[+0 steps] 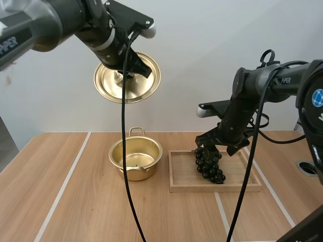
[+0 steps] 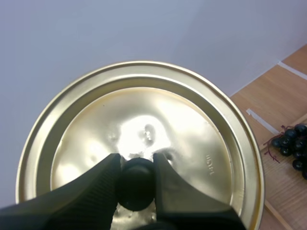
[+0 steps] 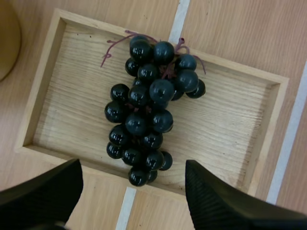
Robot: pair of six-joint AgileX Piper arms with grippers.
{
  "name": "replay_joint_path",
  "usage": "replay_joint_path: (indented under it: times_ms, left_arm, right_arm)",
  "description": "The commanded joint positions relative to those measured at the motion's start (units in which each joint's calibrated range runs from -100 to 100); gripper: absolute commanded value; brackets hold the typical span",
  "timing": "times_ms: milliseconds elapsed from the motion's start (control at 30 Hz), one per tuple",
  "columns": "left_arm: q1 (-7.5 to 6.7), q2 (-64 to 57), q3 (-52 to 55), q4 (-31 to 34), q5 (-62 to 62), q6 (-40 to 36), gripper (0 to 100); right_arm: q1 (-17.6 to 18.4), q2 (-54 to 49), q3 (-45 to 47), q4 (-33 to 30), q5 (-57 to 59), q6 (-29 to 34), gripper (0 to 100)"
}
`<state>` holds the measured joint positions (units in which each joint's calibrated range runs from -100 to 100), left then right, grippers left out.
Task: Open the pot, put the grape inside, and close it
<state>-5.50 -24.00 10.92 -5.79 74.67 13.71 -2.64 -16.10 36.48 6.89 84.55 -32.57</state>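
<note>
The gold lid (image 1: 113, 86) hangs tilted high above the table, its knob (image 2: 136, 184) pinched by my left gripper (image 1: 132, 70), whose jaws close on the knob in the left wrist view (image 2: 136, 167). The gold pot (image 1: 135, 157) stands uncovered on the table below, with nothing inside. A dark bunch of grapes (image 1: 209, 164) lies in the wooden tray (image 1: 181, 182) to the pot's right. My right gripper (image 1: 218, 147) hovers just over the bunch, open. In the right wrist view the grapes (image 3: 148, 110) lie beyond the spread fingertips (image 3: 48, 189), untouched.
The tray (image 3: 230, 124) sits close beside the pot, whose rim (image 3: 7, 43) shows at the tray's end. Pale tape lines (image 1: 65, 184) cross the wooden table. Bare tabletop lies left and in front of the pot.
</note>
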Motion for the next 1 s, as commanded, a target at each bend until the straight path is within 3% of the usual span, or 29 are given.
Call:
replay_joint_path:
  times_ms: [0,467,967]
  left_arm:
    - [-0.05,-2.89,-1.67,-0.96,-0.46,-0.61,0]
    - [-0.05,-10.14,-2.35,-11.46,1.16,1.68,0]
    - [-0.05,-11.81,-2.35,-12.35,4.06,2.10,0]
  right_arm:
    - [-0.07,1.49,0.23,0.11,-1.42,-0.58,100]
    - [-0.07,6.72,0.68,1.79,-9.53,-1.24,100]
    - [-0.07,12.67,-3.07,6.94,-21.37,-0.97,100]
